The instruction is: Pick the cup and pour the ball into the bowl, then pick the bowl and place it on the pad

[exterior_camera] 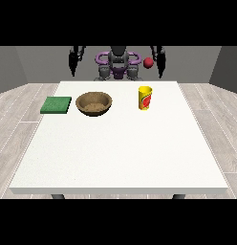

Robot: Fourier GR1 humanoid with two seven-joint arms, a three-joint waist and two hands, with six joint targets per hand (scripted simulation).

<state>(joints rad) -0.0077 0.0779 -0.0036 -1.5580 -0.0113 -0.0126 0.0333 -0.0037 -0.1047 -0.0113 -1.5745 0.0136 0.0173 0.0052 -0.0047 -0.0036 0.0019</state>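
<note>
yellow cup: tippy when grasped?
Probably somewhat. The yellow cup stands upright and is taller than wide, so a sideways nudge could tip it. Its walls look rigid, so it likely keeps shape. It stands clear of the wooden bowl, so toppling shouldn't hit that.

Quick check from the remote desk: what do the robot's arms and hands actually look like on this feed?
Both arms are slim and dark, black to dark grey, each ending in a black robot hand: one at the view's left, one at the view's right. The fingers read as thin dark prongs. No cables, markings or sleeves can be made out. Purple rings sit at the hips of the grey torso.
</note>
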